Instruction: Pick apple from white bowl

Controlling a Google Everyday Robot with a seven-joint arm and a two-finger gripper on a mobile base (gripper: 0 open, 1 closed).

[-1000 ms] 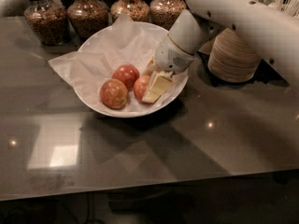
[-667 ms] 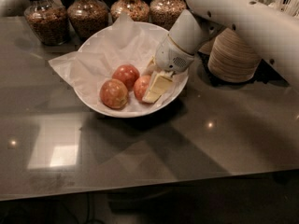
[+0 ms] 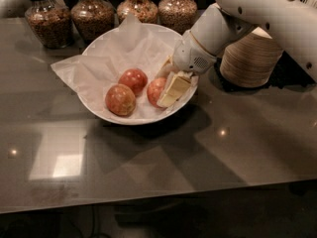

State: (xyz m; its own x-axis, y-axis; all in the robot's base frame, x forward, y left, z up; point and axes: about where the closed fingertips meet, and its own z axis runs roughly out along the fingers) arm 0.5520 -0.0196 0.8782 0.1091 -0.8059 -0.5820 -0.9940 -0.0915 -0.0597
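Observation:
The white bowl (image 3: 99,114), lined with crinkled white paper, stands at the back middle of the dark table. It holds three apples. The pinkish-red apple (image 3: 153,90) is at the right of the bowl. My gripper (image 3: 164,87) reaches down into the bowl from the right and is shut on this apple. One cream finger (image 3: 174,89) lies against its near right side. The other finger is behind it, mostly hidden. The apple is just being lifted, still within the bowl. A mottled yellow-orange apple (image 3: 120,99) and a smaller darker red apple (image 3: 132,79) lie to its left, clear of the gripper.
Several glass jars of brown grains (image 3: 93,15) line the back edge behind the bowl. A stack of tan disposable bowls (image 3: 250,58) stands right of the bowl, under my white arm (image 3: 257,14). The dark glossy table (image 3: 163,157) stretches toward the front.

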